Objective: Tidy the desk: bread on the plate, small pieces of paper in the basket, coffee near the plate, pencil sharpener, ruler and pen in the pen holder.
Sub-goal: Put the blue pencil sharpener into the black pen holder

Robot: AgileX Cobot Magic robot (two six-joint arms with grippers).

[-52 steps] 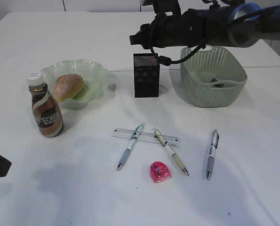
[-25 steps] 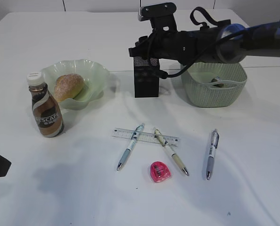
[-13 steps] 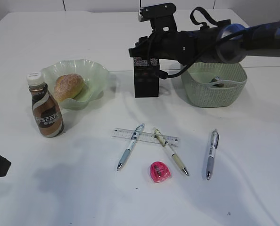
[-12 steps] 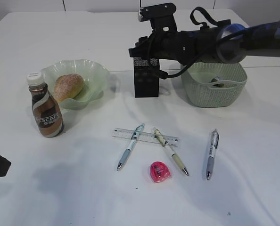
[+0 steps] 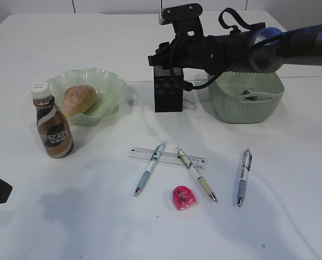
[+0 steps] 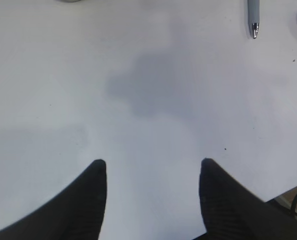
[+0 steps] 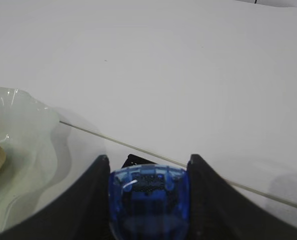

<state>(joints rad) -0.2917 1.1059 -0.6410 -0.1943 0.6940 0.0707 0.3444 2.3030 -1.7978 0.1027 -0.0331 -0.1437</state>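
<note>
While the right gripper point(image 7: 148, 159) hangs directly over the holder point(image 5: 168, 89), its two black fingers point(image 7: 96, 200) press against either side of a blue sharpener point(image 7: 148, 200), grasping it just above the mesh cup's open top. The right arm reaches in from the right of the holder, passing above the basket point(image 5: 269, 97), which sits just right of the holder; something small and dark lies inside it, too small to identify.

In front of the holder, on the desk point(image 5: 96, 227), lies the ruler point(image 5: 174, 157), with two pens across it: one point(image 5: 149, 169) angled left, one point(image 5: 196, 174) angled right. A pink sharpener point(image 5: 184, 197) sits further forward, between their tips. A third pen point(image 5: 243, 177) lies apart, in front of and to the right of the holder.

Left of the holder stands the plate point(image 5: 104, 86) with the bread point(image 5: 78, 99) in it. The coffee point(image 5: 51, 123) stands upright just in front of the plate's left side.

Far to the front left of the holder, the left gripper point(image 6: 152, 162) hovers over bare desk, jaws spread and empty.
</note>
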